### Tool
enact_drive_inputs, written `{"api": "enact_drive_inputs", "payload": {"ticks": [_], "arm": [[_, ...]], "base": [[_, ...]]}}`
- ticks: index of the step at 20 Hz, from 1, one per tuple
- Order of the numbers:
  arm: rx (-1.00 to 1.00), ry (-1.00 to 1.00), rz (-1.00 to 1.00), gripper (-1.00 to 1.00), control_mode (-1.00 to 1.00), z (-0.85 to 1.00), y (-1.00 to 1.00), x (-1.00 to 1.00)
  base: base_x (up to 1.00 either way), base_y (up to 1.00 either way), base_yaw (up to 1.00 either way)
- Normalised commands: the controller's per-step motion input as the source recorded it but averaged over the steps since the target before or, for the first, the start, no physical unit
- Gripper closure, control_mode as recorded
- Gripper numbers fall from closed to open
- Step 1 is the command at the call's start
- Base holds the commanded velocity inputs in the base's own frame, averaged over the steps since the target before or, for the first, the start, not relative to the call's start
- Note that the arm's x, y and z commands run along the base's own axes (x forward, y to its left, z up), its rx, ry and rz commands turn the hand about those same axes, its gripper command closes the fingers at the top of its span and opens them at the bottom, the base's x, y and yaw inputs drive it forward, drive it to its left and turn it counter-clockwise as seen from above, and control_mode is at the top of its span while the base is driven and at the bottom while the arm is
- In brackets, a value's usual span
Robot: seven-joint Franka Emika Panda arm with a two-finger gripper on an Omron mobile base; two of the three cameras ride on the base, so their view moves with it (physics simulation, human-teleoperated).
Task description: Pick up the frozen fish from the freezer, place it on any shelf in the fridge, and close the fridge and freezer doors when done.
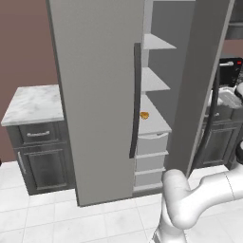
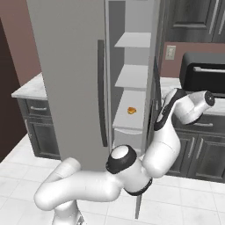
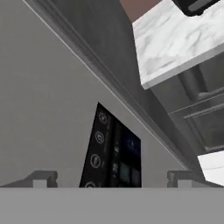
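The freezer (image 1: 154, 95) stands open, showing narrow grey shelves and white drawers below. Its door (image 1: 199, 85) is swung out to the right, edge-on in the right base view (image 2: 156, 83). My gripper (image 2: 156, 119) is at that door's outer face, open with nothing between its fingers. In the hand view the gripper (image 3: 111, 179) faces the door's black dispenser panel (image 3: 113, 153) from close up, fingertips (image 3: 41, 178) set wide apart. The wide fridge door (image 1: 95, 95) with its dark handle (image 1: 135, 99) looks closed, hiding the fridge shelf. The frozen fish is out of view.
A small orange lump (image 1: 144, 115) lies on the lowest freezer shelf. A marble counter (image 1: 33, 104) on dark cabinets stands left of the unit. On the right is another counter (image 2: 173, 85) with a black appliance (image 2: 204, 70). White tile floor (image 1: 57, 218) lies in front.
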Motion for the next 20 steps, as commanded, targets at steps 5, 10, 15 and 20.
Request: {"api": "enact_drive_inputs", "payload": {"ticks": [5, 10, 15, 20], "arm": [[0.07, -0.12, 0.01, -1.00, -1.00, -0.08, 1.00, 0.44], [0.04, -0.14, 0.00, -1.00, -1.00, -0.06, 1.00, 0.39], [0.00, -0.19, 0.00, -1.00, -1.00, -0.01, 1.00, 0.34], [0.03, -0.18, 0.00, -1.00, -1.00, 0.00, 1.00, 0.43]], "base": [[0.00, 0.00, 0.00], [0.00, 0.00, 0.00], [0.00, 0.00, 0.00], [0.00, 0.00, 0.00]]}}
